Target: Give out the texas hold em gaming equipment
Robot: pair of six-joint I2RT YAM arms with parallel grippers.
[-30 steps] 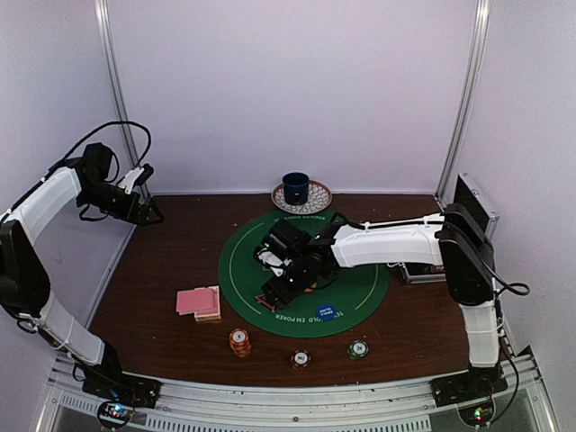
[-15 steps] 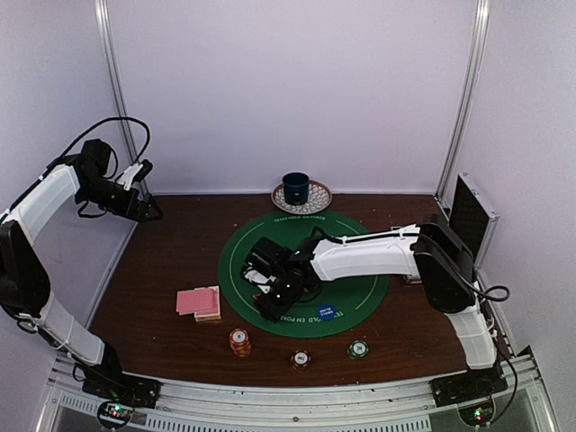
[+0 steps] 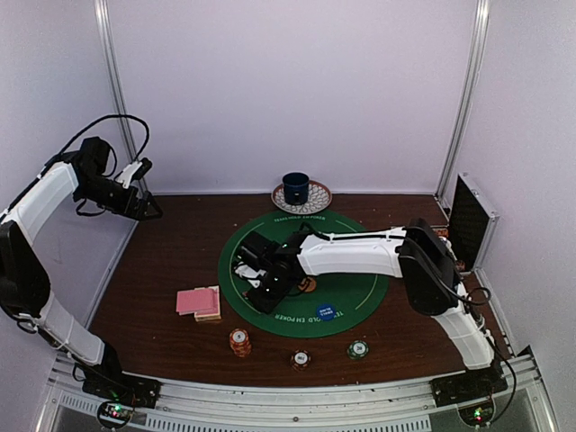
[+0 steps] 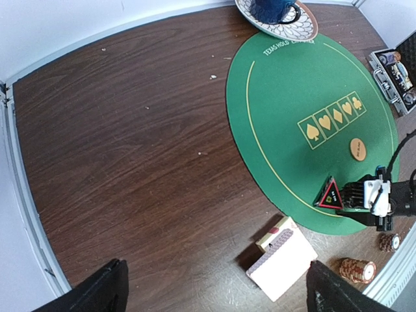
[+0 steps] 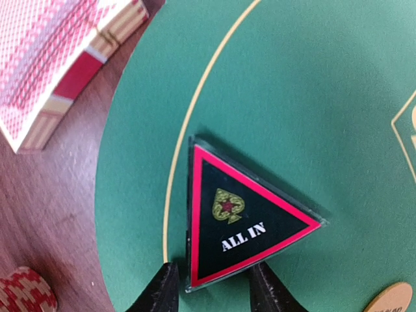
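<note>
Black-red triangle marker (image 5: 240, 224), printed "ALL IN" w/ a spade, lies flat on the round green felt mat (image 5: 312, 97), just inside its gold ring on the side nearest the cards. R gripper (image 5: 213, 289) comes in low across the mat. Its two fingertips (image 5: 164, 289) straddle the triangle's near corner, one each side, jaws part-way in. Cannot tell whether they already pinch it or only flank it. A low, flat approach suits a thin piece that must be nipped by its edges, prob. to carry it to a player's spot. Just off the mat, on the table (image 3: 153, 270): pink-backed playing cards (image 3: 198, 301) in a deck. Along the table's near edge, spaced apart: orange chip stack (image 3: 239, 341), red chip (image 3: 301, 359), green chip (image 3: 358, 348), laid out like separate players' shares. Orange marker disc (image 3: 308, 284) and blue marker disc (image 3: 326, 312) sit on the mat near the R gripper. L gripper (image 4: 214, 286) hangs high at far left, jaws spread wide, holding nothing, clear of the R arm (image 3: 360, 252). Blue cup on saucer (image 3: 297, 189) sits at the mat's far edge.
</note>
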